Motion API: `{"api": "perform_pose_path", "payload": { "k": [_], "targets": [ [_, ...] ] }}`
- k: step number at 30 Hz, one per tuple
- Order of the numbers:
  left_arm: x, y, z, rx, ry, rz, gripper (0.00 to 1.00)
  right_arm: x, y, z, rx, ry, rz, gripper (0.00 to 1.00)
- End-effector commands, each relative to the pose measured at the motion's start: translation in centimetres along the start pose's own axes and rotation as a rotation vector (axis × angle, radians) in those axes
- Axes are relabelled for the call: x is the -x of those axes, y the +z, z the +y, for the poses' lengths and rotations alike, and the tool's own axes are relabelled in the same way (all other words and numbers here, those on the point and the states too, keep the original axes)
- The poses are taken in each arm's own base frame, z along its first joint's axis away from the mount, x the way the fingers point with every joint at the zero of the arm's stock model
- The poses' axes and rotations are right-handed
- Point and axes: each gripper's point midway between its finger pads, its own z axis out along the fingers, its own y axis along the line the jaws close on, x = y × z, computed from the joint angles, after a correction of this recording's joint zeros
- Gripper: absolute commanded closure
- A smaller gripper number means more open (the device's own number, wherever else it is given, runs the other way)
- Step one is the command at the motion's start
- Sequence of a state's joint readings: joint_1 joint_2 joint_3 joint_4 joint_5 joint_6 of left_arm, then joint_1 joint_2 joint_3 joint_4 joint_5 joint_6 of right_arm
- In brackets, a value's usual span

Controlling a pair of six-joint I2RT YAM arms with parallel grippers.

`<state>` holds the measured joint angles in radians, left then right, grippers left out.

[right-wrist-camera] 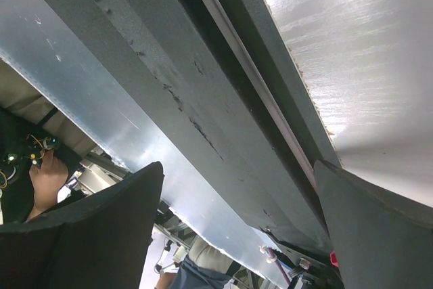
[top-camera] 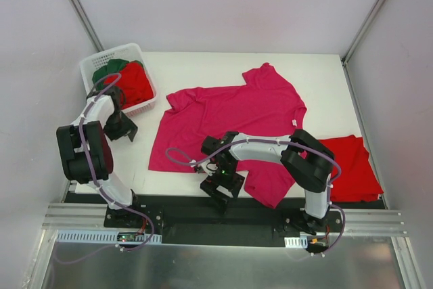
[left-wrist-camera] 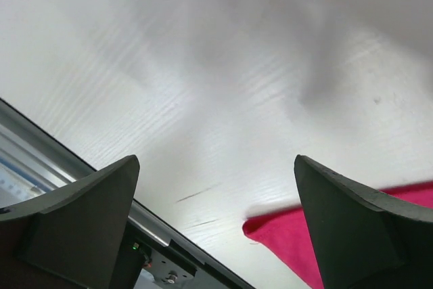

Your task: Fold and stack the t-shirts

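A magenta-pink t-shirt (top-camera: 230,116) lies spread flat on the middle of the white table, with its lower right part under the right arm. A folded red t-shirt (top-camera: 352,167) lies at the right edge. Another red t-shirt (top-camera: 133,86) and a dark green one (top-camera: 108,70) sit in the basket. My left gripper (top-camera: 122,130) hangs open just left of the magenta shirt; its wrist view shows the shirt's corner (left-wrist-camera: 284,235) beside the right finger (left-wrist-camera: 358,228). My right gripper (top-camera: 222,191) stands open and empty over the table's near edge, by the shirt's side edge.
The white lattice basket (top-camera: 111,55) stands at the back left, close behind the left arm. A black base rail (right-wrist-camera: 203,99) and a metal frame run along the near edge under the right gripper. White walls close in the table at the back and sides.
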<state>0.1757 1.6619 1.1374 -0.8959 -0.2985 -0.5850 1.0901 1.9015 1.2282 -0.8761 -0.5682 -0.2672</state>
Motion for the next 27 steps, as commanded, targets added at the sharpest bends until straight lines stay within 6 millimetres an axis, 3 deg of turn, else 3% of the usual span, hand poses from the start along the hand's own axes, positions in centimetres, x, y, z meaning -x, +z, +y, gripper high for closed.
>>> {"api": "perform_pose_path", "payload": {
  "k": [1, 5, 9, 15, 20, 27],
  "targets": [
    [1.1, 0.4, 3.8, 0.109, -0.054, 0.033, 0.01, -0.8, -0.3, 0.4, 0.008, -0.018, 0.017, 0.04],
    [2.5, -0.2, 5.6, 0.122, -0.096, 0.015, 0.01, -0.7, -0.4, 0.6, 0.016, -0.021, 0.014, 0.04],
    [5.6, -0.8, 6.4, 0.116, -0.122, -0.021, 0.01, -0.9, -0.3, 0.6, 0.012, -0.02, 0.019, 0.04],
    [10.3, 0.3, 4.4, 0.082, -0.092, -0.008, 0.01, -1.1, -0.4, 0.4, 0.002, -0.016, 0.026, 0.04],
    [11.7, 1.2, 3.1, 0.061, -0.081, 0.01, 0.01, -1.4, -0.4, 0.1, -0.015, -0.008, 0.034, 0.04],
    [13.7, 2.1, 3.1, 0.115, -0.091, -0.008, 0.01, -2.1, -0.1, -0.1, -0.017, 0.013, 0.049, 0.04]
  ]
}}
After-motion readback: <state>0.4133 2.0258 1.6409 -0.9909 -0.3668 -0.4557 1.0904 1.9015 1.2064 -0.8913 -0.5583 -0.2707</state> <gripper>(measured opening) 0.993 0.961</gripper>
